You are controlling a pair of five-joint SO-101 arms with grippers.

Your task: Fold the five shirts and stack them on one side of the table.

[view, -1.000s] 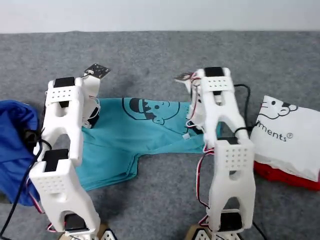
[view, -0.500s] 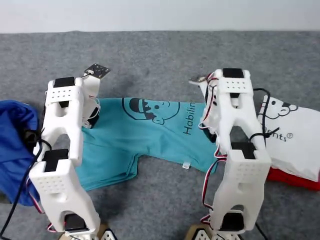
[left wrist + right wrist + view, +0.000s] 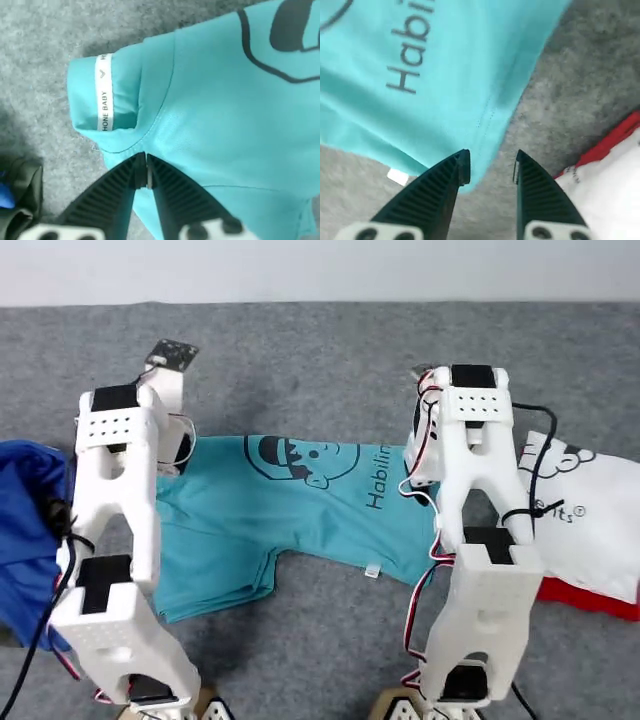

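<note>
Subject item: the teal shirt (image 3: 290, 510) lies flat, already folded in half lengthwise, on the grey table covering (image 3: 320, 350), its long axis running crosswise between the two arms. The left gripper (image 3: 141, 158) is at the shirt's collar end. Its jaws are pressed together and hold nothing, above the fabric just beside the folded-over collar (image 3: 100, 100). The right gripper (image 3: 491, 155) is at the opposite end of the shirt, jaws parted and holding nothing. One finger sits over the teal cloth and the other over bare covering just off the shirt's edge, so the edge passes between them. Each arm is therefore nearest its own end of the garment, and the fabric to be taken by the right gripper lies directly beneath it. The likely next requirement is for it to descend and close on that edge, so that end can be carried over in a fold. Beyond the shirt's right end, well apart from the left gripper, a folded white shirt (image 3: 590, 510) rests on a red shirt (image 3: 590, 597): the stack, apparently. Beyond the shirt's left end a blue shirt (image 3: 25, 530) lies bunched. Task judged part-way — this garment is not yet fully folded.
</note>
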